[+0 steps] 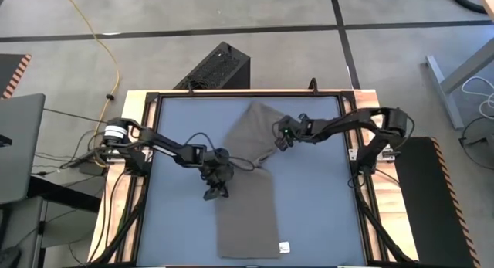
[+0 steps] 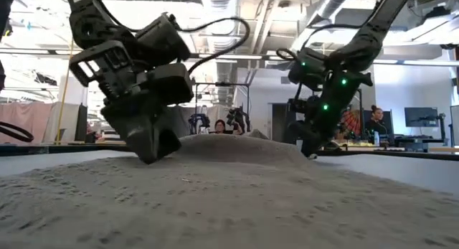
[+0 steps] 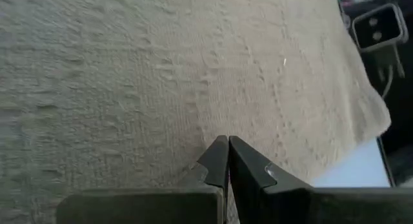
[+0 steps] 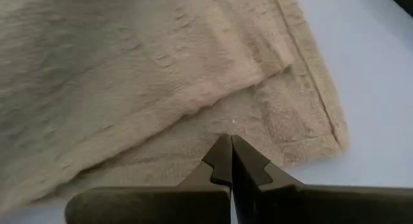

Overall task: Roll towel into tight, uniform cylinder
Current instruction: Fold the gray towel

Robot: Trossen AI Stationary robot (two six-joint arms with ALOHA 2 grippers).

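The taupe towel [image 1: 247, 206] lies as a long strip on the blue-grey tabletop [image 1: 324, 206], from the near edge toward the far edge. Its far part [image 1: 258, 129] is folded over at a slant and bulges up in the low view [image 2: 229, 141]. A white tag [image 1: 284, 247] sits at the near right corner. My left gripper [image 1: 218, 181] is shut, tips down on the towel's left side beside the fold. My right gripper [image 1: 279, 142] is shut, tips down at the folded part's right edge. My left gripper comes slanting down from the table's left, and its shut fingertips [image 3: 222, 153] touch the towel's top surface [image 3: 219, 124]. No cloth shows between the fingers. The towel lies on the table under them. My right gripper comes slanting down from the table's right, and its shut fingertips [image 4: 226, 156] touch the lower layer [image 4: 258, 124] next to the folded layer's edge, near a hemmed corner [image 4: 332, 137]. No cloth shows between the fingers.
A black box [image 1: 216, 67] stands beyond the far edge. Black frame rails [image 1: 147, 167] run along the table's sides. Bare tabletop lies left [image 1: 177, 222] and right of the strip. People [image 2: 219, 125] sit in the room far behind.
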